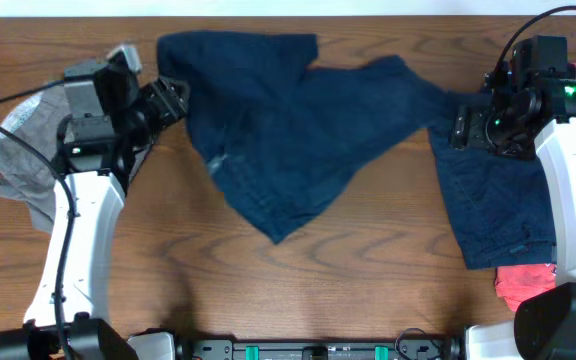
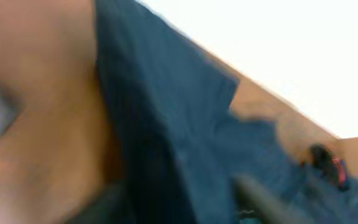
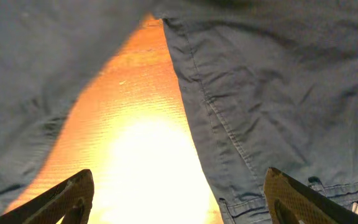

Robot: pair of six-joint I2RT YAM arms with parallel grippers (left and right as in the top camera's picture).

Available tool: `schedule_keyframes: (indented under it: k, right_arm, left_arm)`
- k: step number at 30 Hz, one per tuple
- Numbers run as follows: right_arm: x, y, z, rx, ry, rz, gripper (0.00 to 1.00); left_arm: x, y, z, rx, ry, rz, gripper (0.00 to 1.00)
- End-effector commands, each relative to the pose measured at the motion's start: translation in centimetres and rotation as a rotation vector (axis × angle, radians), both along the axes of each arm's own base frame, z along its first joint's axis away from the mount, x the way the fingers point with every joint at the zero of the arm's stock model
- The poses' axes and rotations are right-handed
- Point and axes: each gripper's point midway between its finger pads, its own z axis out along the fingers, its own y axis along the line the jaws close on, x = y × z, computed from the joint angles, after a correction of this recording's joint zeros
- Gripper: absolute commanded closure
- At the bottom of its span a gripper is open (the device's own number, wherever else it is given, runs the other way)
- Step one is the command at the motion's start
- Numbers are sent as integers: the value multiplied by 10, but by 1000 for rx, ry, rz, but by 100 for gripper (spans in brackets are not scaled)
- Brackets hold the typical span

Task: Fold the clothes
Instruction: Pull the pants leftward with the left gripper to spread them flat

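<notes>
Counter (image 1: 368, 262): 2 navy (centre navy piece (image 1: 288, 130) in the air, right navy piece (image 1: 488, 210)), 1 grey piece (image 1: 18, 160), 1 red piece (image 1: 523, 282).
Right claw (image 3: 178, 180) spread wide; left claw (image 1: 173, 100) half open.

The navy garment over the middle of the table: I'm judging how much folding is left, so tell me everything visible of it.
The navy garment is dark blue woven cloth with stitched seams. It is in the air, rumpled and unfolded, above the wooden table, wide at the top and narrowing to a corner at its lower edge. Its left edge meets the left end effector. Its right tip reaches toward the right end effector and a second navy piece.
</notes>
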Motion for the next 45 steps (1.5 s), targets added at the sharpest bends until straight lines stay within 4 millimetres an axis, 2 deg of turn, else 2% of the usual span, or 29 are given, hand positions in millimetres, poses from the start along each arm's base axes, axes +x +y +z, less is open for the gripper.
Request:
schedule_keyframes:
  k: [1, 3, 10, 15, 20, 23, 25, 26, 29, 30, 32, 34, 37, 39, 42, 44, 45]
  right_arm:
    - [-2, -3, 7, -4, -19, -15, 14]
    - [-1, -3, 7, -4, -20, -14, 14]
    - [-2, -3, 6, -4, -18, -14, 12]
    - [-1, -3, 7, -4, -19, -14, 11]
    - [-2, -3, 6, -4, -18, -14, 11]
    - [-2, -3, 6, -4, -17, -14, 11]
    - [-3, -3, 6, -4, -13, -14, 11]
    - [-3, -3, 6, -4, -12, -14, 11]
    - [-3, -3, 6, -4, -12, -14, 11]
    - [-3, -3, 6, -4, -12, -14, 11]
    - [-3, -3, 6, -5, -13, -13, 11]
    - [-3, -3, 6, -10, -13, 4, 14]
    - [-3, -3, 3, -17, -3, 31, 26]
    - [-1, -3, -2, -18, 10, 38, 39]
    - [2, -2, -16, -13, 51, 58, 55]
    - [6, -2, -29, -8, 78, 58, 75]
    - [11, -2, -35, -6, 84, 58, 82]
  left_arm:
    - [-18, -8, -35, -2, 156, -27, 2]
    - [-36, -18, -53, -11, 265, -48, 2]
    - [-112, -73, -108, -18, 634, -173, 2]
    - [-152, -109, -143, -73, 864, -77, 2]
    - [-165, -138, -172, -77, 878, -41, 2]
    - [-170, -145, -189, -47, 858, -20, 0]
    - [-170, -148, -198, -18, 827, -30, 18]
    - [-170, -145, -201, 7, 819, -22, 28]
    - [-177, -135, -207, 73, 835, -9, 87]
    - [-180, -134, -208, 85, 846, -19, 94]
    - [-194, -126, -209, 129, 891, -50, 94]
    - [-216, -110, -206, 183, 973, -76, 94]
    - [-244, -79, -193, 228, 1084, -104, 94]
    - [-255, -59, -180, 215, 1127, -89, 94]
    - [-257, -28, -164, 187, 1125, 18, 94]
    - [-253, -7, -156, 174, 1082, 112, 94]
    - [-249, 0, -152, 162, 1055, 149, 94]
